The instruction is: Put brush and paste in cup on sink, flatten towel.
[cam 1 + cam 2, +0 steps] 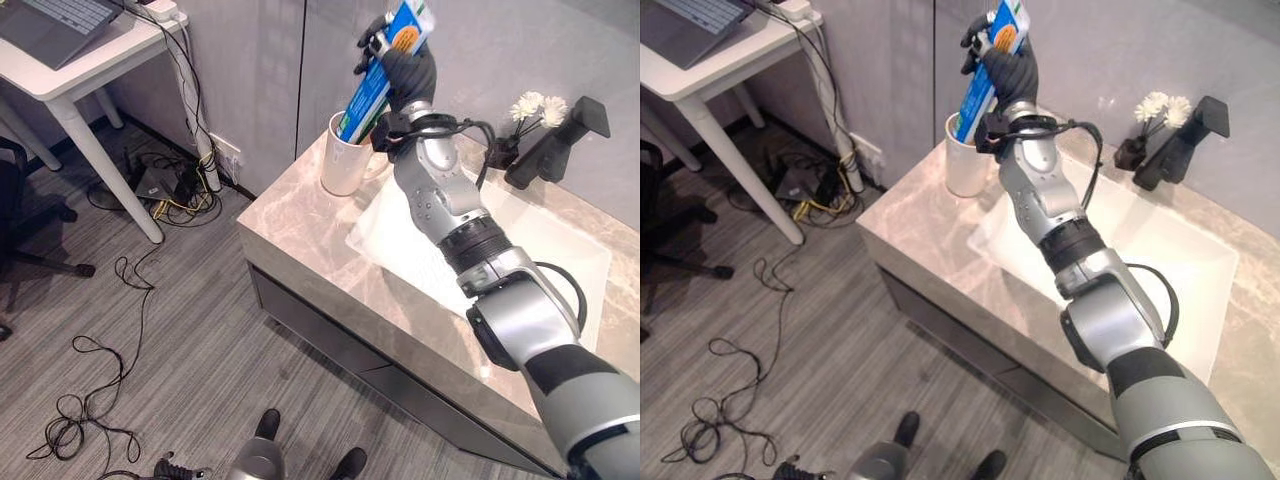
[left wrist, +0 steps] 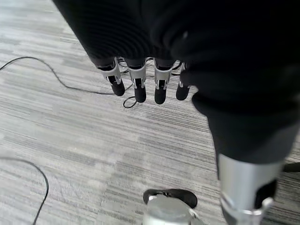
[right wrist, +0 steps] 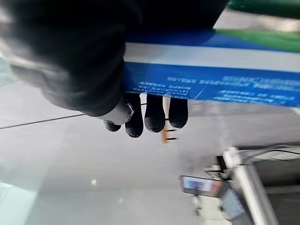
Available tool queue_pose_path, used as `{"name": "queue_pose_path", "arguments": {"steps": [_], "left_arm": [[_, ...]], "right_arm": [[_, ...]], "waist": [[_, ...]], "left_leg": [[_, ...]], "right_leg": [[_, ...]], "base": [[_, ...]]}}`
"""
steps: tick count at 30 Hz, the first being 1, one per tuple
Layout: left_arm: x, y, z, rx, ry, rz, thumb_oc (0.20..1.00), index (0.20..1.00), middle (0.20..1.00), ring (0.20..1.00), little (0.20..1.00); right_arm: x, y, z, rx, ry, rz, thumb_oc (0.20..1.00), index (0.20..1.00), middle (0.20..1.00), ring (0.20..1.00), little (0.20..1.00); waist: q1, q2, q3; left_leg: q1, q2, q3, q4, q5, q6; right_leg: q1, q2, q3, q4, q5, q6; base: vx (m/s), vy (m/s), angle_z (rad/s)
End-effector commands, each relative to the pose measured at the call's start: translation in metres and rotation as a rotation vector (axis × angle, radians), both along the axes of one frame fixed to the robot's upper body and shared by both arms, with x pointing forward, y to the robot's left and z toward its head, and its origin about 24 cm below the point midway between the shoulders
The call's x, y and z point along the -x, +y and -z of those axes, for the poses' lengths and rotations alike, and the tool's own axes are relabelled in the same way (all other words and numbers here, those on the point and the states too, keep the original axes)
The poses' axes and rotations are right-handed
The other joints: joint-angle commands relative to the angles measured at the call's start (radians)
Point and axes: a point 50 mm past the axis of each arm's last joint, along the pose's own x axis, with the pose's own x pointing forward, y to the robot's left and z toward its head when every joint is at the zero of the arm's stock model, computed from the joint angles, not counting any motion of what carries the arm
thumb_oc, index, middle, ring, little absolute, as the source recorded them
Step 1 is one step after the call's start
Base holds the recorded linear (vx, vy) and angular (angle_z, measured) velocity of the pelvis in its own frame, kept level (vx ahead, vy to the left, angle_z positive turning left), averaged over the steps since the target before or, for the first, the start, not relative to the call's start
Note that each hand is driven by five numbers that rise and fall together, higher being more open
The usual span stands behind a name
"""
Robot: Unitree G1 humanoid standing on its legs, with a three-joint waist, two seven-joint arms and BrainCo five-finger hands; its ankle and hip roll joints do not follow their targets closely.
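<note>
The blue toothpaste box [image 1: 385,62] stands tilted with its lower end inside the white cup [image 1: 347,160], which sits at the far left corner of the marble counter [image 1: 300,235] just beside the white sink basin [image 1: 560,262]. My right robot hand [image 1: 402,62] has its fingers [image 3: 153,114] curled round the box's upper part, above the cup. My left robot hand [image 2: 140,84] hangs low over the grey floor [image 2: 61,136] with its fingers relaxed and holding nothing, while a black faucet [image 1: 560,140] and a small vase of white flowers [image 1: 535,108] stand at the back of the counter.
</note>
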Motion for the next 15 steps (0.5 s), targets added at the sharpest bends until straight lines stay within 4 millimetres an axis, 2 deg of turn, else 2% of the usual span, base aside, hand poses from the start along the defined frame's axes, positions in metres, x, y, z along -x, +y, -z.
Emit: {"name": "queue_pose_path", "arguments": {"steps": [1, 10, 11, 13, 15], "left_arm": [[0.0038, 0.0089, -0.0021, -0.031, 0.023, -0.001, 1.0, 1.0, 1.0, 1.0, 1.0], [0.0021, 0.0099, -0.0028, -0.034, 0.016, -0.004, 1.0, 1.0, 1.0, 1.0, 1.0], [0.0021, 0.0107, -0.0031, -0.034, 0.016, -0.006, 1.0, 1.0, 1.0, 1.0, 1.0], [0.0021, 0.0107, -0.0031, -0.034, 0.016, -0.006, 1.0, 1.0, 1.0, 1.0, 1.0], [0.0016, 0.0119, -0.0037, -0.036, 0.014, -0.008, 1.0, 1.0, 1.0, 1.0, 1.0]], "right_arm": [[0.0136, -0.0067, -0.0422, -0.007, -0.175, -0.012, 0.2, 0.2, 0.2, 0.2, 0.2], [0.0113, -0.0054, -0.0343, 0.018, -0.153, -0.012, 0.2, 0.2, 0.2, 0.2, 0.2], [0.0113, -0.0043, -0.0342, 0.023, -0.153, -0.016, 0.526, 0.526, 0.526, 0.526, 0.526], [0.0112, -0.0042, -0.0342, 0.023, -0.153, -0.016, 1.0, 1.0, 1.0, 1.0, 1.0], [0.0105, -0.0033, -0.0328, 0.033, -0.146, -0.016, 1.0, 1.0, 1.0, 1.0, 1.0]], "waist": [[0.029, -0.025, 0.018], [0.03, -0.026, 0.019], [0.03, -0.026, 0.019], [0.03, -0.026, 0.019], [0.029, -0.026, 0.018]], "left_leg": [[-0.018, -0.059, 0.005, -0.051, 0.058, 0.05], [-0.021, -0.061, -0.003, -0.051, 0.06, 0.05], [-0.02, -0.06, -0.002, -0.051, 0.06, 0.05], [-0.021, -0.06, -0.002, -0.051, 0.06, 0.05], [-0.019, -0.059, -0.002, -0.051, 0.06, 0.05]], "right_leg": [[0.099, -0.067, 0.042, 0.042, 0.147, 0.07], [0.099, -0.066, 0.034, 0.04, 0.143, 0.069], [0.098, -0.067, 0.034, 0.041, 0.143, 0.07], [0.098, -0.067, 0.034, 0.041, 0.143, 0.07], [0.098, -0.067, 0.036, 0.041, 0.143, 0.07]], "base": [[0.0, 0.0, 0.0], [0.0, 0.0, 0.0], [0.0, 0.0, 0.0], [0.0, 0.0, 0.0], [0.0, 0.0, 0.0]]}}
